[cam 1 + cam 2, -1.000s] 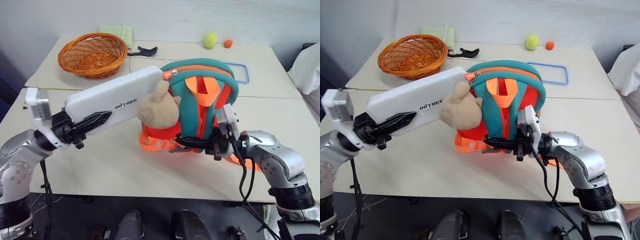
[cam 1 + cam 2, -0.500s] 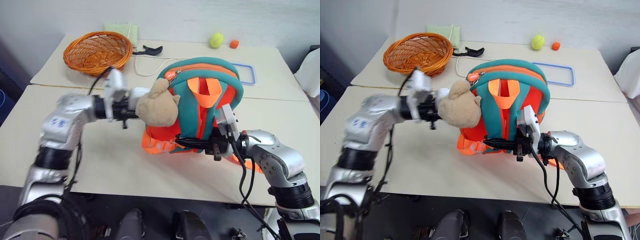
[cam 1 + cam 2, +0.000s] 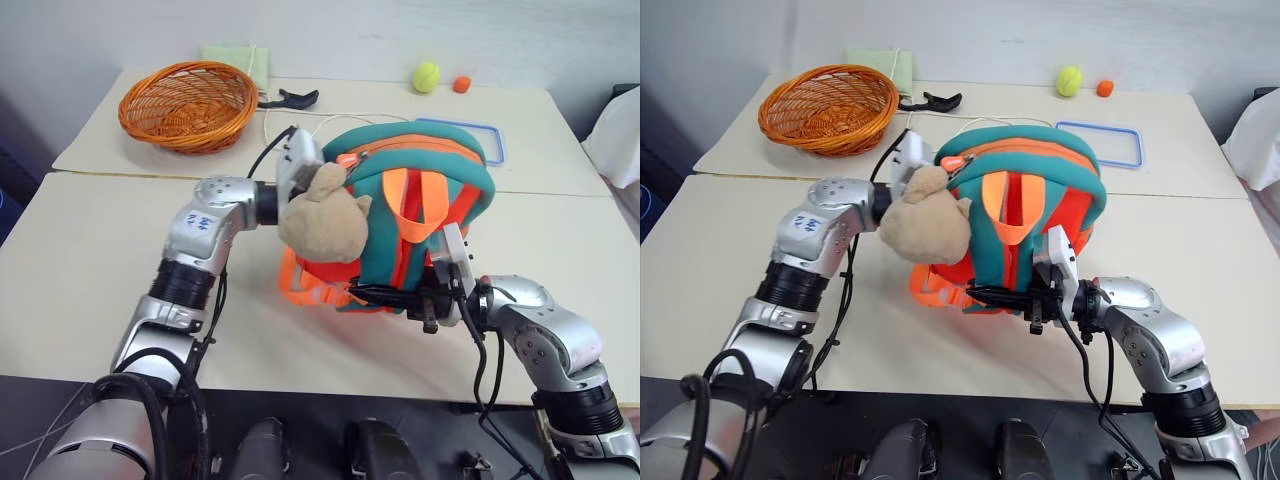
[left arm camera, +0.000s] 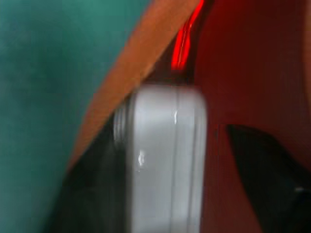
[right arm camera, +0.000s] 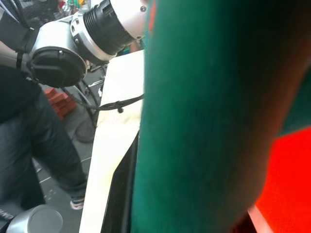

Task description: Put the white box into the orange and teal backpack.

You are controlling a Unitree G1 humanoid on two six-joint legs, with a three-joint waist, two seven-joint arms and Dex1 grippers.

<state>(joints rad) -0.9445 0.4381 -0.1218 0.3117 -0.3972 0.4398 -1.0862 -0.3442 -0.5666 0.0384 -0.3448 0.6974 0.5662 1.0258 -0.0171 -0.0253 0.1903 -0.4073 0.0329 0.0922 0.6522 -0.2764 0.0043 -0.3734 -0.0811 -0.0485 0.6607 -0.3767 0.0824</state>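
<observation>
The orange and teal backpack (image 3: pixel 420 180) stands upright mid-table, a tan plush toy (image 3: pixel 322 218) hanging at its left side. My left arm reaches in behind the toy to the bag's top opening. In the left wrist view the white box (image 4: pixel 165 165) sits inside against the red lining. My left gripper (image 4: pixel 175 128) is open, with one black finger (image 4: pixel 262 165) standing apart from the box. My right gripper (image 3: pixel 385 295) is shut on the backpack's teal strap at its lower front.
An orange wicker basket (image 3: pixel 187 103) stands at the back left, with a black tool (image 3: pixel 290 98) and a green cloth (image 3: pixel 235 55) near it. A tennis ball (image 3: pixel 425 76), a small orange ball (image 3: pixel 459 84) and a blue-rimmed frame (image 3: pixel 495 140) lie behind the bag.
My left arm swung right and pushed the white box through the backpack's opening, and its fingers have spread apart. The right gripper kept its hold on the strap.
</observation>
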